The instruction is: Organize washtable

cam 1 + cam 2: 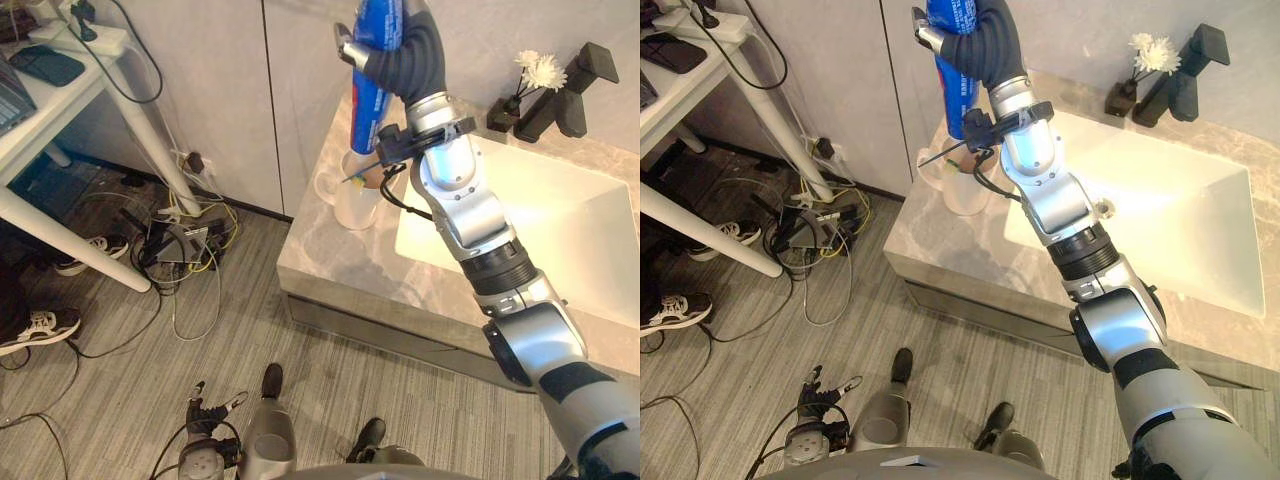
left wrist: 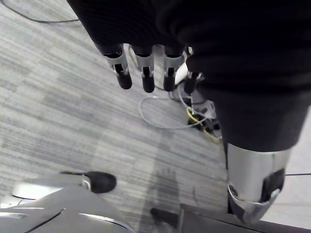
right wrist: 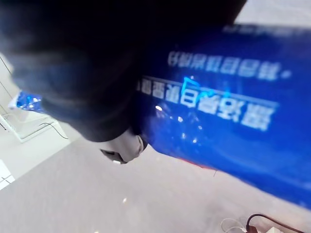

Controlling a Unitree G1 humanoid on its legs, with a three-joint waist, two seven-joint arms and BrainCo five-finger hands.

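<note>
Over the left end of the counter [image 1: 325,255], the right hand [image 1: 402,58] reaches out from the right and grasps a blue tube [image 1: 366,108], fingers wrapped round its upper part. The tube stands nearly upright, its top leaning slightly right, and its lower end points down at a white cup [image 1: 350,208]. The cup sits on the stone surface just left of the sink [image 1: 570,240].

The coming move turns on this: the cup's mouth lies straight below the tube, in line with its long axis, so a short, steady descent looks like what is needed. The lower end is at the rim or just above it. The wrist hardware hides the rim there, so I cannot tell whether the tip is already inside. A tilt on the way down could catch the rim and tip the cup.

The left hand [image 2: 146,73] hangs low over the carpet, released, fingers straight, well apart from the counter, so the right hand is plainly the nearer.
</note>
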